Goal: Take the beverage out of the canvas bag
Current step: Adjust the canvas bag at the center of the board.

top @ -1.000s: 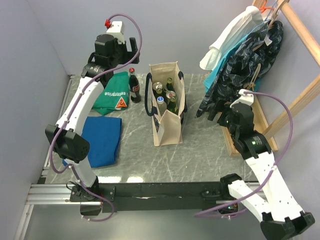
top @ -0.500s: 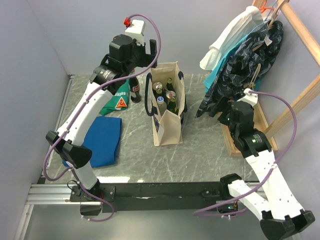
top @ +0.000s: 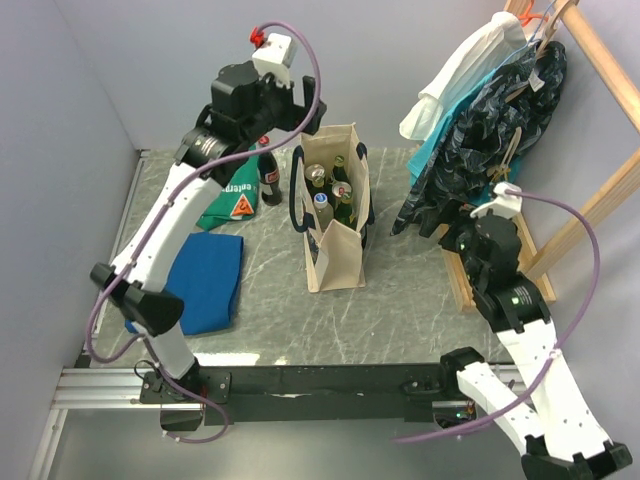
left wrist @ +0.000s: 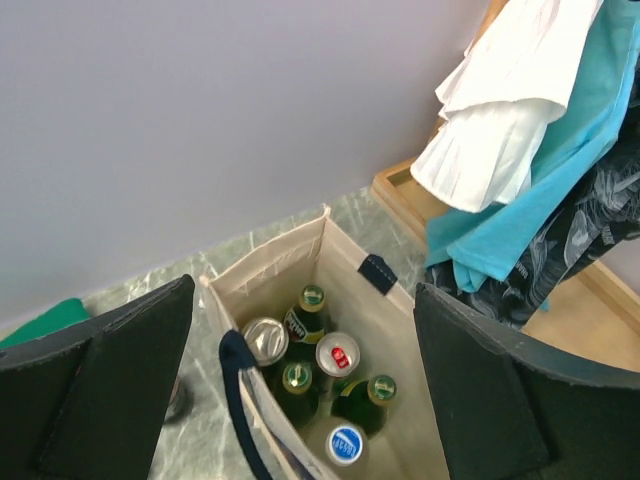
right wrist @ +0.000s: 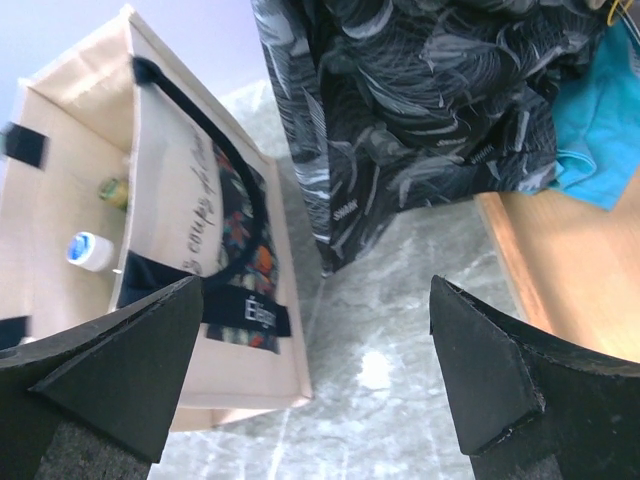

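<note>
Top external view: the canvas bag stands upright near the middle of the marble table, mouth open, navy handles drooping over both sides. Inside it the drinks are packed upright; from the left wrist I can count three green-capped bottles, two silver cans and a blue-topped one.

What has changed is the left arm. A second ago it was over the green cloth and the cola bottle at the back left; now the left gripper hangs high above the bag's back-left corner, fingers spread wide and holding nothing, looking down into the mouth. I read that as lining up for a pick; it has yet to go down into the bag. The right gripper has hardly shifted: it waits between the bag and the hanging clothes, jaws fully apart, empty.

Nothing in the bag has moved. The cola bottle stands on the table left of the bag, now almost wholly in view behind the left arm's purple hose.

The drinks show only their tops, with bodies and labels sunk in the bag. The right fingers are lost against the dark clothes from above.
</note>
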You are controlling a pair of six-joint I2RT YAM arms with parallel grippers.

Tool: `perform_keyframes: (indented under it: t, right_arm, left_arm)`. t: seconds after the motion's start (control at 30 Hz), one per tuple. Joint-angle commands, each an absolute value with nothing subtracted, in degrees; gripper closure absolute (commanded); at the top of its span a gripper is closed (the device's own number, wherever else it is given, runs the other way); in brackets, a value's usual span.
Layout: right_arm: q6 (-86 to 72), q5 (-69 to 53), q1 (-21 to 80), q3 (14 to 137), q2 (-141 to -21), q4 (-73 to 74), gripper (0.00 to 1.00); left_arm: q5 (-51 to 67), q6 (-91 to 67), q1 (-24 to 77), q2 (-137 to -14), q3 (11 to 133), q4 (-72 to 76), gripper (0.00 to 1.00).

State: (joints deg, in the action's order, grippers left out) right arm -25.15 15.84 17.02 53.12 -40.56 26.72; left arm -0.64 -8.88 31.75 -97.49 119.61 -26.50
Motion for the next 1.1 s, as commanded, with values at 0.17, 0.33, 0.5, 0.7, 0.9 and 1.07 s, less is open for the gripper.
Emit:
perform_keyframes:
  t: [0.17,0.33,0.5,0.7,0.9,1.07]
  right_arm:
    - [-21.4,15.7,17.4,56.3,-46.6,29.1,0.00]
    - [-20.7,15.3,17.4,57.5,-48.8,28.9,0.00]
    - [-19.4,13.2,17.3,57.7,-49.7,27.9,0.00]
    - [-17.3,6.3,17.4,58.0,-50.0,24.7,0.00]
    - [-17.6,0.2,17.6,62.9,-54.2,24.9,0.00]
    - [-18.5,-3.5,17.9,64.1,-55.7,23.6,0.00]
  left_arm:
    - [7.1,-7.8,33.3,-105.8,126.7,-35.2,0.04]
    - [11.4,-7.7,35.4,-107.1,127.0,-38.6,0.04]
    - [8.7,-6.3,40.2,-105.1,120.0,-39.5,0.04]
    - [6.0,-6.9,42.9,-101.0,110.9,-37.5,0.04]
    - [4.6,-8.2,43.0,-98.8,107.1,-36.1,0.04]
    - [4.3,-7.9,43.0,-97.5,106.5,-38.4,0.04]
